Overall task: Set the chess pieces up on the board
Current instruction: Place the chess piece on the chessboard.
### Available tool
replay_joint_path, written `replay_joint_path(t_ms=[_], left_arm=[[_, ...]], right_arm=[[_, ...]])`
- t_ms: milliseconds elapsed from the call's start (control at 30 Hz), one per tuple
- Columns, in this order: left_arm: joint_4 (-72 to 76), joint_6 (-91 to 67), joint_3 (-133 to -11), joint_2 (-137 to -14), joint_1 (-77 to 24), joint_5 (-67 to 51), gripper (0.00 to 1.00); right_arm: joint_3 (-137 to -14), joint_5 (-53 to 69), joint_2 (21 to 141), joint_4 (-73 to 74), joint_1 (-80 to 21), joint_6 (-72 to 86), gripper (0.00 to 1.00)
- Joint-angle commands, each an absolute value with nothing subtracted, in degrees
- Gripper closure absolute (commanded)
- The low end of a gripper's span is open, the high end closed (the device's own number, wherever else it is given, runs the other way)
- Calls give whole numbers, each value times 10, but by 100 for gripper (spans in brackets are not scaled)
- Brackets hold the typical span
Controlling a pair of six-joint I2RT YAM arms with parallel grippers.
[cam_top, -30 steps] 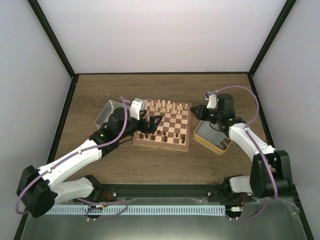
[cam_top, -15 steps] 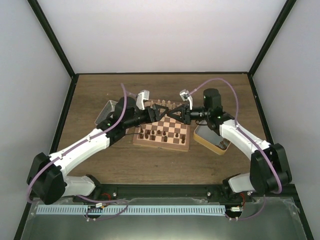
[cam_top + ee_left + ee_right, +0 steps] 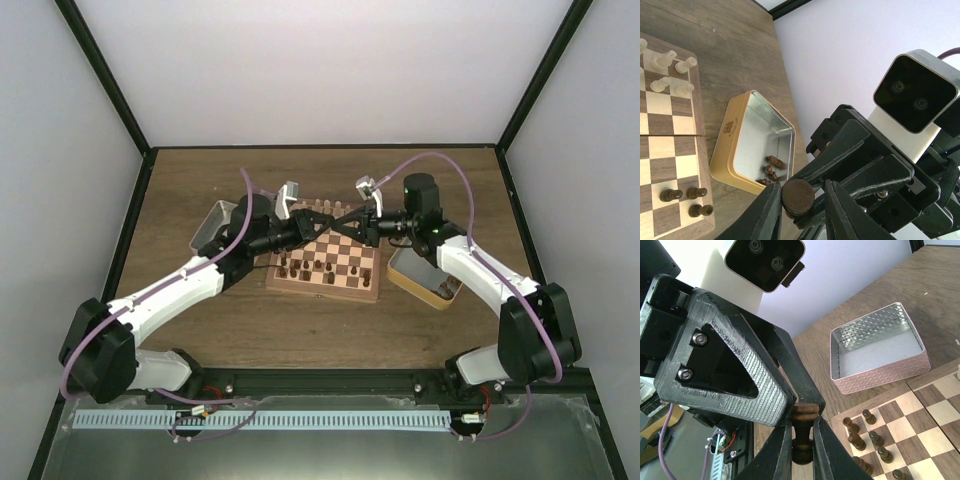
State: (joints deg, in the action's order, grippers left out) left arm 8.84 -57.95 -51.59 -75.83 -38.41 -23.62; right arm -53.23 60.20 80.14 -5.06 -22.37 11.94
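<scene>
Two tools (image 3: 340,222) — tip-to-tip — one chess piece (image 3: 802,435)

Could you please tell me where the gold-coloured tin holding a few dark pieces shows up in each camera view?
Top external: the gold tin lies right of the board, partly under the right arm.
Left wrist: the tin is centre-left, beside the board, with dark pieces inside.
Right wrist: not in it; the tin there is the pink tin.
Shared landmark: the board, seen in all three.
</scene>
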Motion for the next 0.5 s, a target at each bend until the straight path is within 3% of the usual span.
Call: replay_joint_path(t_ms=[0, 167, 267, 400, 467], left_arm=[[115, -597, -508, -773, -383, -257, 75], [132, -615, -503, -782, -382, -263, 77], [153, -627, -500, -783, -380, -265, 87], [170, -642, -488, -774, -376, -258, 95], [180, -652, -481, -765, -372, -255, 95]], right_arm=[[-564, 593, 804, -60, -236, 117, 96], [-559, 593, 803, -63, -243, 120, 96], [-555, 589, 799, -68, -245, 128, 94], [-533, 570, 775, -117, -246, 192, 68], [-518, 554, 762, -145, -246, 246, 63]])
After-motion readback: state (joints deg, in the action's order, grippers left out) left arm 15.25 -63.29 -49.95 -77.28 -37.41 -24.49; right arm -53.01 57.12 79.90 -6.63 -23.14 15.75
